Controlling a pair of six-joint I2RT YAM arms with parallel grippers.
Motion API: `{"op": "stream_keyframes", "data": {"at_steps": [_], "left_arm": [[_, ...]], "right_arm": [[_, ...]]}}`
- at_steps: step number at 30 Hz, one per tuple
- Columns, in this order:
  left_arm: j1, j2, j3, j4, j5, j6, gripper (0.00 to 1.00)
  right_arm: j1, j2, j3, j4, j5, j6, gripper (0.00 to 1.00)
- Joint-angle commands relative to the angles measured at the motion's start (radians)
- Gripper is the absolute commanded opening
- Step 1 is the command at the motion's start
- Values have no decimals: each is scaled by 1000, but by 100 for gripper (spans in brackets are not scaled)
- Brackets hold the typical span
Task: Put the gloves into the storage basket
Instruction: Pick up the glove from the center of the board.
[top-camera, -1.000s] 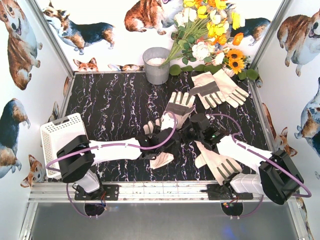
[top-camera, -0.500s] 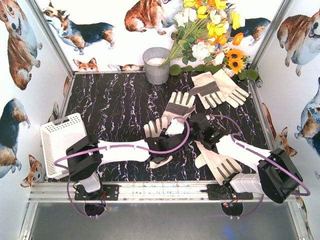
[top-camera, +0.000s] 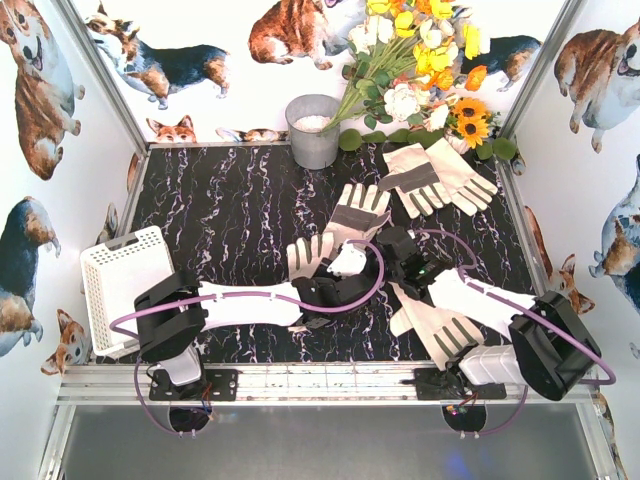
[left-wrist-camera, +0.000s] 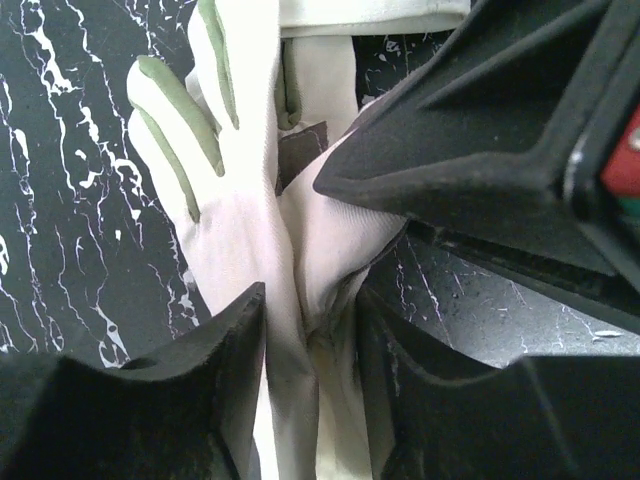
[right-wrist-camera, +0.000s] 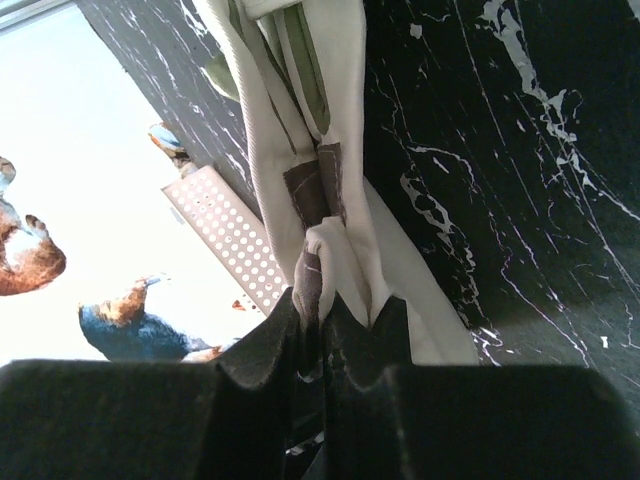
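Observation:
In the top view a cream glove with grey-brown finger patches lies mid-table, and both grippers meet at it. My left gripper is partly open around its bunched cloth; the left wrist view has the glove lying between the gripper's black fingers. Close against it, my right gripper is shut on a fold of cream and grey glove cloth at its tips. Other gloves lie at centre, back right and near right. The white storage basket stands at the left edge.
A grey metal bucket stands at the back, with a flower bunch leaning beside it. Corgi-print walls close in the black marbled table on three sides. The basket's perforated wall shows beyond the held cloth in the right wrist view.
My left arm has shifted a little and its jaws have closed in on the glove. The glove's loose near end has been drawn in. The right gripper has stayed shut in about the same place.

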Motion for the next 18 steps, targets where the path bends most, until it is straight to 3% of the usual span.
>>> {"op": "stream_keyframes", "data": {"at_steps": [1, 7, 12, 18], "left_arm": [[-7, 13, 16, -1, -58, 12, 38], [-7, 45, 4, 45, -66, 7, 44], [-5, 66, 9, 52, -85, -2, 43], [-5, 59, 0, 26, -127, -31, 20]], "right_arm": [[0, 18, 37, 83, -15, -6, 0], [2, 28, 45, 85, -33, -22, 0], [2, 31, 53, 77, -42, -31, 0], [2, 42, 49, 88, -51, -37, 0]]}}
